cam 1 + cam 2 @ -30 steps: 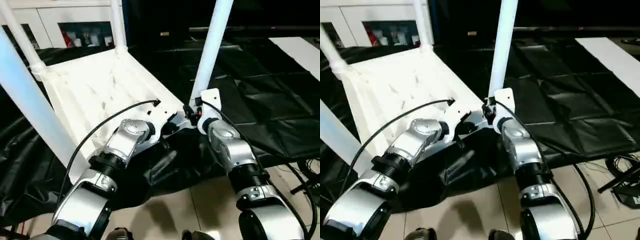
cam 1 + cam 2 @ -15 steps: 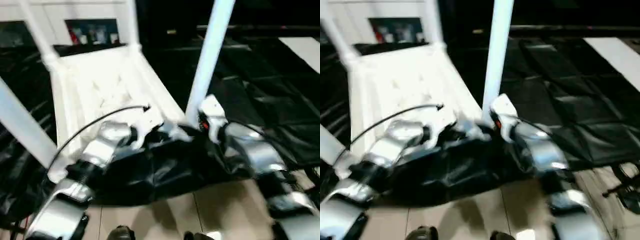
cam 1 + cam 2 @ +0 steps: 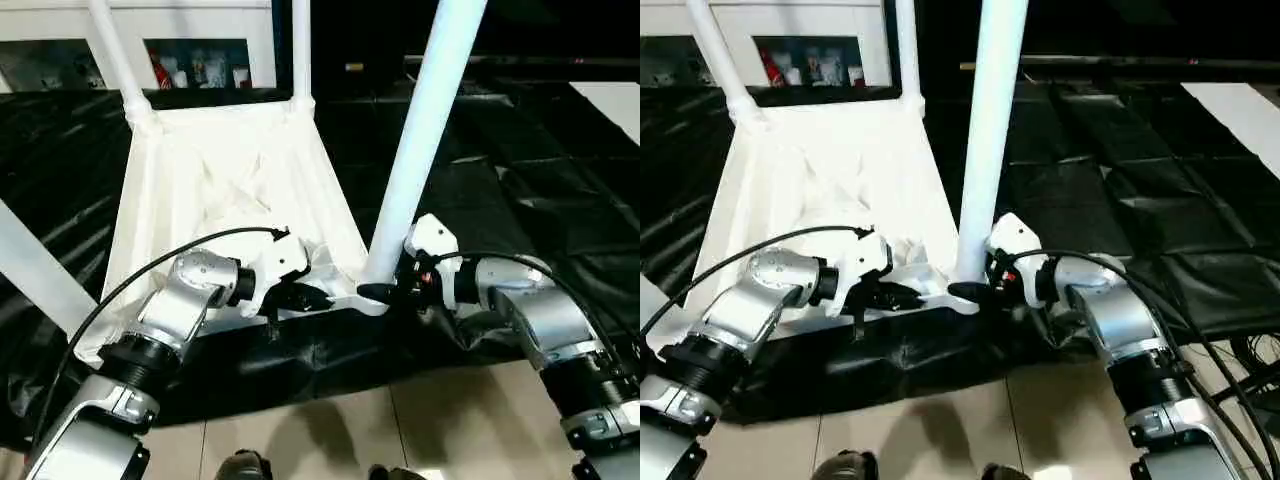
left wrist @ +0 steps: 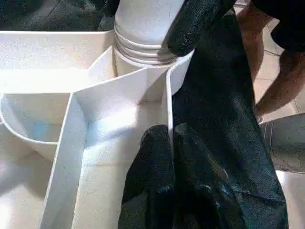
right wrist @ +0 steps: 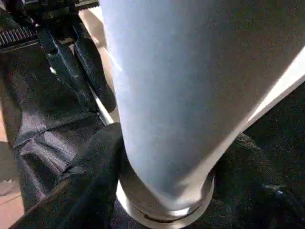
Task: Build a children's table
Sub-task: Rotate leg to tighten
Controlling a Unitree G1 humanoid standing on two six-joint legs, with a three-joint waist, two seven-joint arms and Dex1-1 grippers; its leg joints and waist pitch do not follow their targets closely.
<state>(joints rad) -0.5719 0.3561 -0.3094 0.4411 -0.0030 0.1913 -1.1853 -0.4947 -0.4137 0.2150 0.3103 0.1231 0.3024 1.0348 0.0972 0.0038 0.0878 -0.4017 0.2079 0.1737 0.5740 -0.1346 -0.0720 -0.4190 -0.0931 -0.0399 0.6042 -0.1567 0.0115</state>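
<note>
The children's table (image 3: pixel 215 190) lies upside down on the black-draped table (image 3: pixel 520 190), its white plastic tabletop turned ribbed side up, so the thin walls and shallow compartments of the underside face the camera. It is rectangular, with a round socket at each corner. Four long white tube legs stand up out of those sockets: two at the far corners (image 3: pixel 300 50), one at the near corner on the robot's left (image 3: pixel 40 270), and one at the near corner on the robot's right (image 3: pixel 425 140), which shows ringed grooves where it enters its socket.

The tabletop's near edge lies along the near edge of the black-draped table, above the pale tiled floor (image 3: pixel 330 430).

The left claw (image 3: pixel 300 296) is clenched on the thin rim wall of the tabletop's near edge, just beside the near right socket; in the left wrist view its two black fingers (image 4: pixel 157 157) pinch that wall between them. The right claw (image 3: pixel 385 292) grasps the base of the near right leg, its black fingers (image 5: pixel 95 162) set either side of the tube just above the socket.

Beyond the children's table stands a white cabinet (image 3: pixel 200 20) with small items on a shelf; any writing on them is too small to read.
</note>
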